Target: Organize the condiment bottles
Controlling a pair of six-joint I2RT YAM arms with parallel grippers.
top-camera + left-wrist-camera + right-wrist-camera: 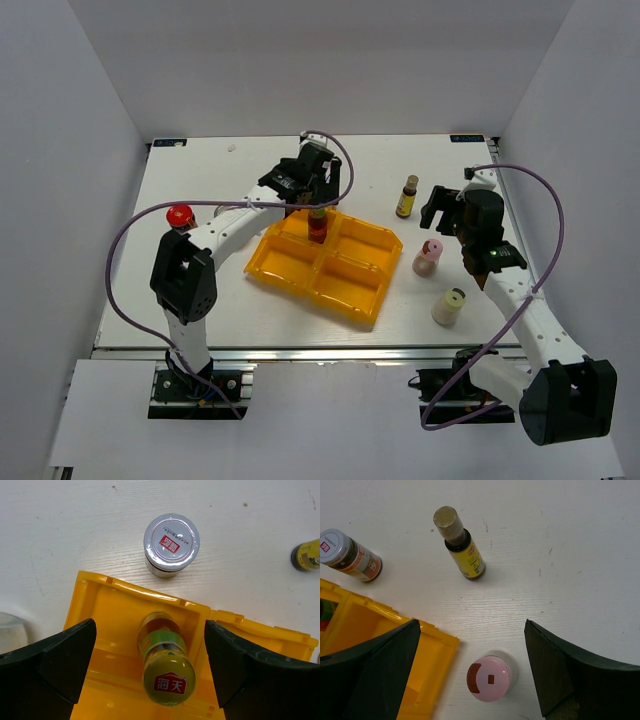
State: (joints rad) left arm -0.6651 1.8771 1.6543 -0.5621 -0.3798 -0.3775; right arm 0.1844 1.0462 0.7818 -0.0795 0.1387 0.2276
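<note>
A slim bottle with a green-yellow cap stands in the back-left compartment of the yellow tray; it also shows in the top view. My left gripper is open above it, fingers wide on both sides and not touching. A silver-lidded jar stands on the table just beyond the tray. My right gripper is open and empty above the pink-capped bottle. A slim brown bottle stands further back. The pale-yellow-capped bottle and the red-capped bottle stand on the table.
A clear glass jar sits left of the tray. The tray's three other compartments hold nothing. The tray's right rim lies close to the pink-capped bottle. White walls enclose the table on three sides.
</note>
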